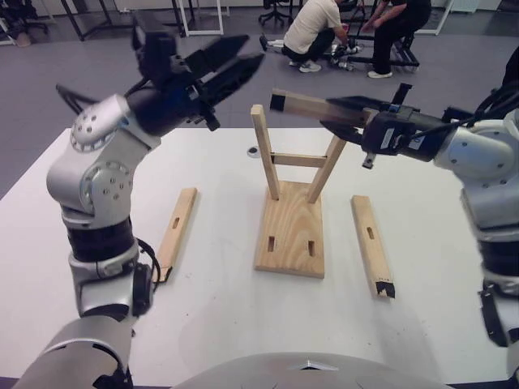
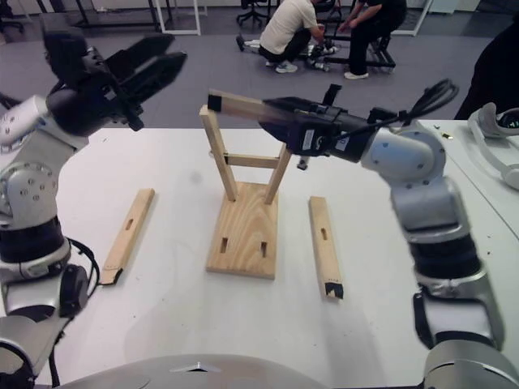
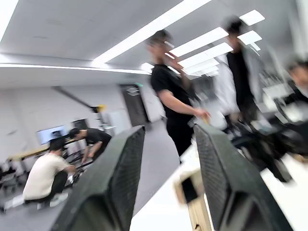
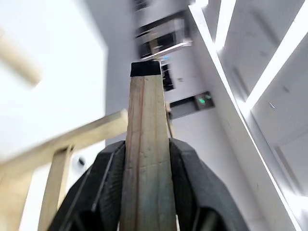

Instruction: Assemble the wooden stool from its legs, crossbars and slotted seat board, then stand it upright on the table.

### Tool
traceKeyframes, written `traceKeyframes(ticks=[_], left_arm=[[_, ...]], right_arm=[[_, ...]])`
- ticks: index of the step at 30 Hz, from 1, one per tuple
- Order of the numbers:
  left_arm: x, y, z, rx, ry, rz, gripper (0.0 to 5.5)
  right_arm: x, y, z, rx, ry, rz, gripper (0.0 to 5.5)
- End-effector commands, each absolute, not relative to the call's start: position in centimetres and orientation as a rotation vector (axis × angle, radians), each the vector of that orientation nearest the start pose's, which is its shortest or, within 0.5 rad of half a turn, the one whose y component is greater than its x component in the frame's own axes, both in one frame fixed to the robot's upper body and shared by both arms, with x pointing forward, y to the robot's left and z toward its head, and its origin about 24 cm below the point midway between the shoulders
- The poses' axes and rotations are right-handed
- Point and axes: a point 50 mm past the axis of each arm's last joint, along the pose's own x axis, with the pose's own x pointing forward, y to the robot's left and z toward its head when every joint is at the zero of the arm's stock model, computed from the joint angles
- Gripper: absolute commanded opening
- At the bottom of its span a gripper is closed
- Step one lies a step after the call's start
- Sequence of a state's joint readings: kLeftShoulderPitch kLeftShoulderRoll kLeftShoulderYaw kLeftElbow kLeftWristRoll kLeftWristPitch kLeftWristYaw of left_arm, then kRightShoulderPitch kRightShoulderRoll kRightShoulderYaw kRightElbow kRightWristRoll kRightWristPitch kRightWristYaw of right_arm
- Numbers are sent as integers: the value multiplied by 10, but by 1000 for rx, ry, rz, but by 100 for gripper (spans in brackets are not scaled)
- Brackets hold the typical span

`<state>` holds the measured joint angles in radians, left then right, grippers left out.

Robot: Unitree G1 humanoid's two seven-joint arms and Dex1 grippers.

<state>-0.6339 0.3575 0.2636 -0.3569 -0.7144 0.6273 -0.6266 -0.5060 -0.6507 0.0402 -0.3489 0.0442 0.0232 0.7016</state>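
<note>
The slotted seat board (image 1: 290, 239) lies flat in the middle of the white table (image 1: 219, 316). Two legs (image 1: 263, 150) joined by a crossbar (image 1: 298, 160) stand tilted in its far slots. My right gripper (image 1: 340, 115) is shut on a loose crossbar (image 1: 304, 104) with a black end, holding it level just above the standing legs' tops; the right wrist view shows this crossbar (image 4: 147, 144) between the fingers (image 4: 187, 178). My left gripper (image 1: 235, 63) hangs open and raised, left of the standing legs, holding nothing. Its fingers (image 3: 115, 183) are spread apart.
Two loose slotted wooden pieces lie flat on the table, one (image 1: 177, 231) left of the seat board and one (image 1: 371, 243) right of it. A small white roll of tape sits behind the stool. A white headset (image 2: 499, 134) rests on a neighbouring table at the right.
</note>
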Motion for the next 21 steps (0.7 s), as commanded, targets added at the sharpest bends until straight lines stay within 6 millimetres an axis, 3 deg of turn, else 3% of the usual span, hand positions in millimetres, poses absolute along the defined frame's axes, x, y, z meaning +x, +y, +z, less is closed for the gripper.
traceKeyframes(ticks=[1, 4, 9, 21], left_arm=[[270, 148, 250, -339, -438, -888, 190], [267, 144, 255, -463, -451, -920, 190], [260, 141, 259, -549, -444, -991, 190], [266, 130, 252, -611, -382, -999, 190]], right_arm=[[253, -130, 239, -587, -624, 671, 131], [250, -116, 239, -467, -630, 652, 131], [249, -106, 238, -437, -621, 674, 131], [241, -91, 241, -380, -669, 775, 131]])
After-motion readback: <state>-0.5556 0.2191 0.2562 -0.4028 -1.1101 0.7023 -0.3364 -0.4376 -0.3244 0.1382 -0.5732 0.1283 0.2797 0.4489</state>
